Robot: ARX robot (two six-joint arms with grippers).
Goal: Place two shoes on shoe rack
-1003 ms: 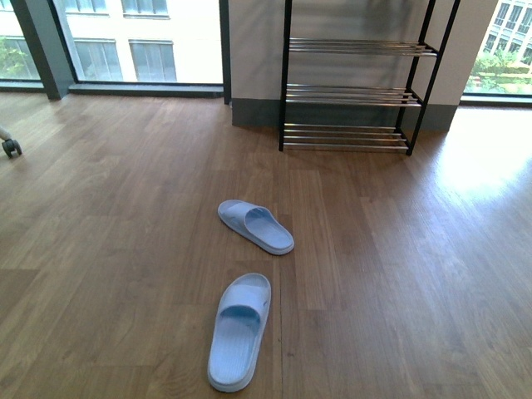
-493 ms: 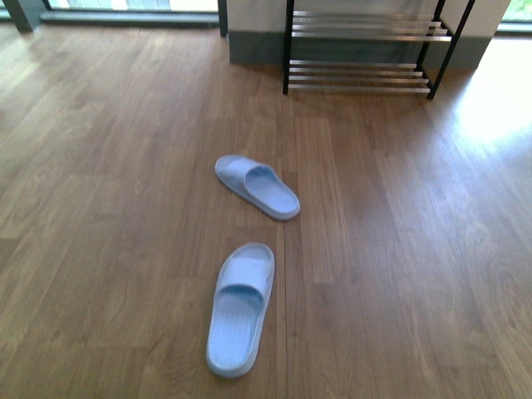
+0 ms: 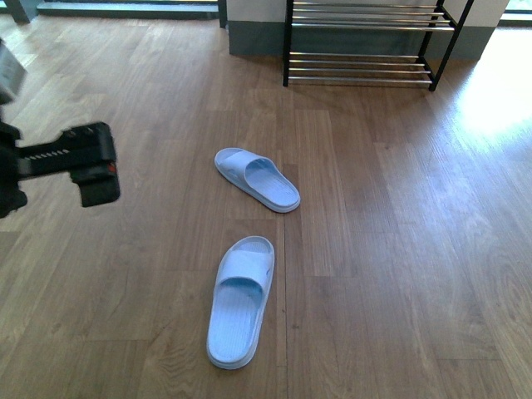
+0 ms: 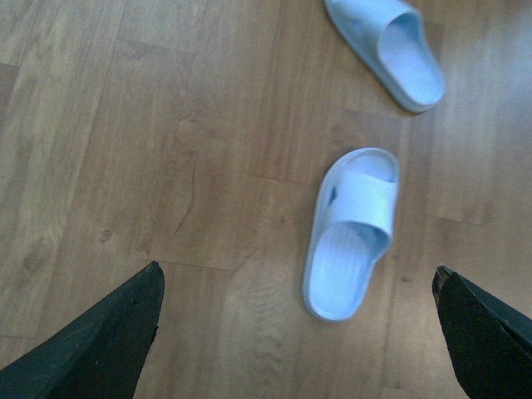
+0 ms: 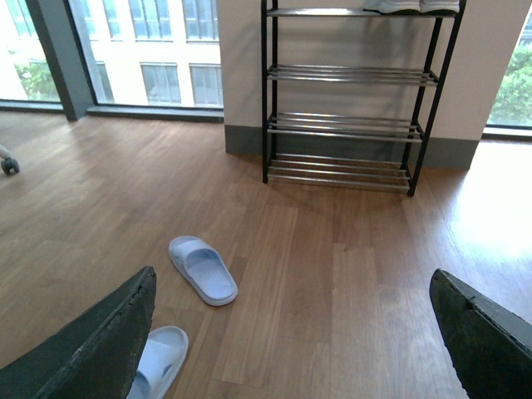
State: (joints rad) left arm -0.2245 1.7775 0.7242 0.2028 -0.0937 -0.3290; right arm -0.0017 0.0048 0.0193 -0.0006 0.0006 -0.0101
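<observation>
The two shoes are light blue slide sandals lying on the wooden floor. The near shoe (image 3: 241, 299) points away from me and the far shoe (image 3: 259, 179) lies at an angle beyond it. The left wrist view looks down on the near shoe (image 4: 353, 233) and the far shoe (image 4: 391, 46). My left gripper (image 3: 98, 166) hangs open to the left of the shoes, empty (image 4: 298, 270). The right gripper (image 5: 293, 273) is open and empty, facing the shoe rack (image 5: 341, 125). That black rack with chrome bars (image 3: 357, 81) stands against the far wall.
White-soled shoes (image 5: 411, 5) sit on the rack's top tier. Large windows (image 5: 150, 50) run along the far wall on both sides of a pale wall section. A caster wheel (image 5: 10, 165) shows at the far left. Bare wooden floor lies between the slides and the rack.
The front view has tilted down, so the rack sits higher in the picture. My left gripper has come into view at the left. The slides have not moved.
</observation>
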